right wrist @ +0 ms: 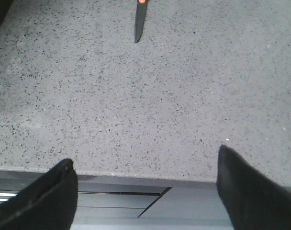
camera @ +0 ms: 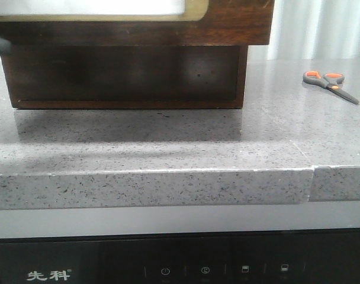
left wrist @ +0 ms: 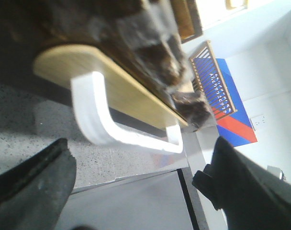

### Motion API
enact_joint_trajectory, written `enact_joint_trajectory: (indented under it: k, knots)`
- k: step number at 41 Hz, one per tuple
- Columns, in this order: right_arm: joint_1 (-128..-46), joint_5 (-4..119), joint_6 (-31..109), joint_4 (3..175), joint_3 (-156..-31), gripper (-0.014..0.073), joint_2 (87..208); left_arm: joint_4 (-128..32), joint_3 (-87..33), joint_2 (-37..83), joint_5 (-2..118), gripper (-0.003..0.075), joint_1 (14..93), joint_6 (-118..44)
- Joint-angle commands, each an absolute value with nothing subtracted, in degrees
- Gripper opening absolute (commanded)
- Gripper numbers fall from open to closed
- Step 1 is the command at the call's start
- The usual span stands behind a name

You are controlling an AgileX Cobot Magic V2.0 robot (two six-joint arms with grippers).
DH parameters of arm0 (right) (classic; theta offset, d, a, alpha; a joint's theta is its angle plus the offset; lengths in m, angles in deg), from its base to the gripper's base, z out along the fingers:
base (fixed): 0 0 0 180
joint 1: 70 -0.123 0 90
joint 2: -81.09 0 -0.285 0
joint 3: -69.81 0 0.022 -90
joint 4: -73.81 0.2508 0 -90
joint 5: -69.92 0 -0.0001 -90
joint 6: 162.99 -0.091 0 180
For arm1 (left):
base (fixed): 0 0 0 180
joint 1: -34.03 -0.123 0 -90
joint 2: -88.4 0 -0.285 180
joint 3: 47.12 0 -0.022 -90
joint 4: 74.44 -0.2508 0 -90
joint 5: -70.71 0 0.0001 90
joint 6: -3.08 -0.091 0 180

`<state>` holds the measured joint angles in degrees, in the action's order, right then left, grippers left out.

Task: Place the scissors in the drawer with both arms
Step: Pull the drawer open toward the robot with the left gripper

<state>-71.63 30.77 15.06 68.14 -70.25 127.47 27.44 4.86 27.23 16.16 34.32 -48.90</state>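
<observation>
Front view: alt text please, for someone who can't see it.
Small scissors with orange-lined grey handles lie flat on the speckled grey countertop, at its right. To their left stands a dark wooden cabinet, with the white-panelled drawer front jutting forward above its base. No gripper fingers are visible.

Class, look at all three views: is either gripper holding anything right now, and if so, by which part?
Nothing is held. The left gripper is open near the white handle; the right gripper is open over the countertop; the scissors lie untouched.
</observation>
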Motion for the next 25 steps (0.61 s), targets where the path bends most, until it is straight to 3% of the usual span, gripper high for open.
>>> enact_joint_trajectory:
  k: [1,12,25]
  knots:
    - [-71.35,34.06,15.42,66.99,-71.67,0.0612,127.80,29.82,4.42,31.93,14.66,0.0566,34.72,-46.98]
    - [-71.35,34.06,15.42,66.99,-71.67,0.0612,127.80,6.49,0.63,43.56,18.18,0.0564,34.72,-31.81]
    - [-71.35,34.17,15.42,66.99,-71.67,0.0612,127.80,-46.90,-24.57,46.26,12.08,0.0564,34.72,-11.53]
